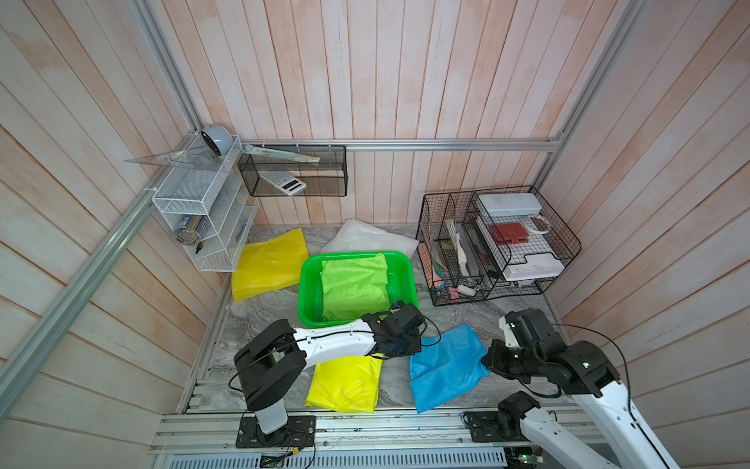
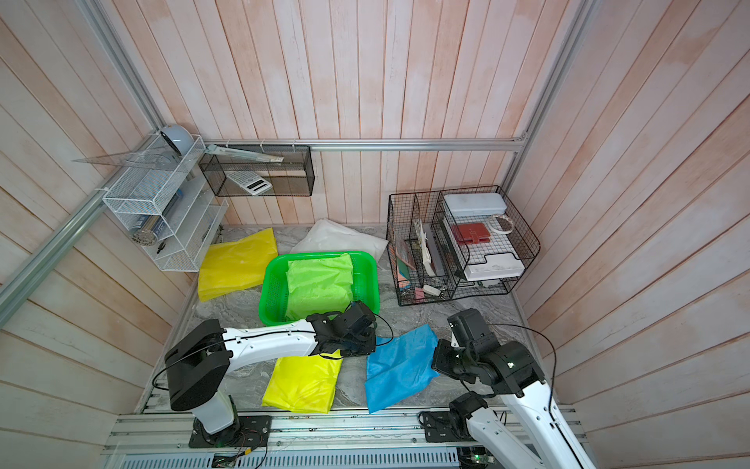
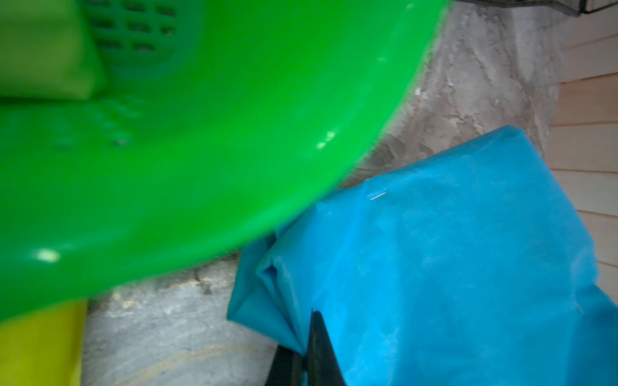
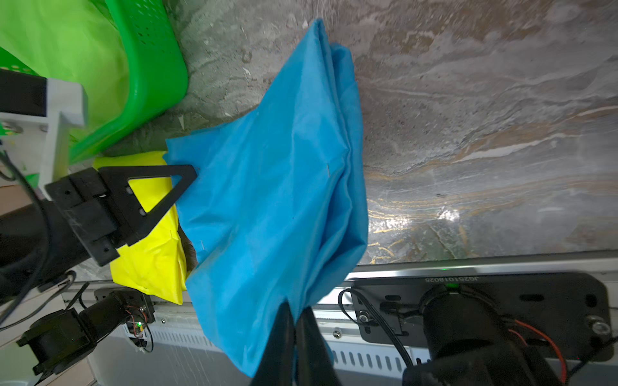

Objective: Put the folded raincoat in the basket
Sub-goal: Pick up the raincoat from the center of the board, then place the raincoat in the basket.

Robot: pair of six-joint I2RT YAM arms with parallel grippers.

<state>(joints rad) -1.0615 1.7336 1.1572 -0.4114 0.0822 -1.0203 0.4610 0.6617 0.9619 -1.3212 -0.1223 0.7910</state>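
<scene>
Right wrist view: blue raincoat (image 4: 274,187), light, limp, slippery; you have left pincer (image 4: 191,172) nipping its left-centre corner, right pincer (image 4: 296,320) clamped on its bottom edge; basket (image 4: 150,50) upper left.

The setting is a robotics lab cell dressed as a study corner. Pale plank wall panels (image 1: 406,73) sit in an aluminium extrusion frame (image 1: 397,145), and two robot arms (image 1: 332,343) (image 1: 600,402) are bolted to a slotted rail (image 1: 365,430) along the lower edge. A marble-patterned desk (image 1: 259,312) carries a black wire-grid organiser (image 1: 566,243) at centre right, and a white mesh shelf (image 1: 182,191) holding stationery hangs at the left.
</scene>
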